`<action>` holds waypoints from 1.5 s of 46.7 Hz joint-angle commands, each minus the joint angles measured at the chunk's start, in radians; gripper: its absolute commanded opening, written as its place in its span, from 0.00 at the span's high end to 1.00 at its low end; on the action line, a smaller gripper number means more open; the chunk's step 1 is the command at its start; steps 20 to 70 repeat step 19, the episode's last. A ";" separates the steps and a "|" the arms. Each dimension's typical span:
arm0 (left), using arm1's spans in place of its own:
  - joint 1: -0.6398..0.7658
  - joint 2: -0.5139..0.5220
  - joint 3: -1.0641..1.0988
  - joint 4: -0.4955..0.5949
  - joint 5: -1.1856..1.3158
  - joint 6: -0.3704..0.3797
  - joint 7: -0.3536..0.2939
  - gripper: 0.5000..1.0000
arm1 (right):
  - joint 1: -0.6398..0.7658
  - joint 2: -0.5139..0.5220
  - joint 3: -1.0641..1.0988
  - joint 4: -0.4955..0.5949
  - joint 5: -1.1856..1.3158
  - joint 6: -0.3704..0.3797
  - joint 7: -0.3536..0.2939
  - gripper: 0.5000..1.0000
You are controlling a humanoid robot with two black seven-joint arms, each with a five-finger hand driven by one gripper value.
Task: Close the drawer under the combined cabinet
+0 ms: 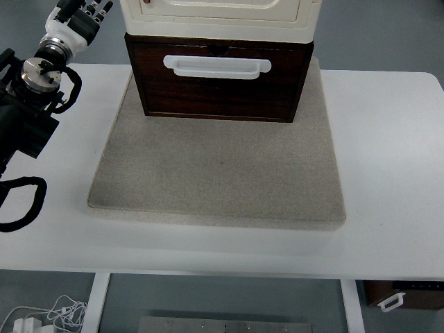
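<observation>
Risk, first entry: the drawer front sits flush beneath the cream upper cabinet, so it reads as shut. A push landing off-centre, toward one corner of the front panel, could skew the drawer in its runners and jam it. Cause: the only arm in view comes in from the far left, so its approach would be oblique.

Risk, second entry: the whole stack stands on a grey mat, not fixed in any visible way. A hard shove could slide the cabinet backward over the mat.

Risk, third entry: fingers could catch on the white handle and pull rather than press.

Left hand: at the upper left corner, well apart from the drawer, raised off the bench. Fingers partly cut by the frame edge; whether spread or curled cannot be told. It holds nothing that shows. Black cabling trails from the arm across the bench's left edge. The right hand does not appear.

Drawer, appearance: dark brown wood grain, rectangular front, glossy. One long white bar handle set high and centred, with a small dark notch above it. Sits at the rear centre of the mat, directly beneath the cream cabinet, squarely aligned with it.
</observation>
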 commanded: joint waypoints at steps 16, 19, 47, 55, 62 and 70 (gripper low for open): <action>0.017 0.002 -0.002 0.006 -0.001 -0.006 -0.002 0.00 | 0.000 0.000 0.003 0.000 0.000 0.002 -0.001 0.10; 0.020 0.002 0.000 0.010 -0.001 -0.009 -0.002 0.00 | 0.000 0.000 0.003 0.001 0.000 0.002 -0.001 0.10; 0.020 0.002 0.000 0.010 -0.001 -0.009 -0.002 0.00 | 0.000 0.000 0.003 0.001 0.000 0.002 -0.001 0.10; 0.020 0.002 0.000 0.010 -0.001 -0.009 -0.002 0.00 | 0.000 0.000 0.003 0.001 0.000 0.002 -0.001 0.10; 0.020 0.002 0.000 0.010 -0.001 -0.009 -0.002 0.00 | 0.000 0.000 0.003 0.001 0.000 0.002 -0.001 0.10; 0.020 0.002 0.000 0.010 -0.001 -0.009 -0.002 0.00 | 0.000 0.000 0.003 0.001 0.000 0.002 -0.001 0.10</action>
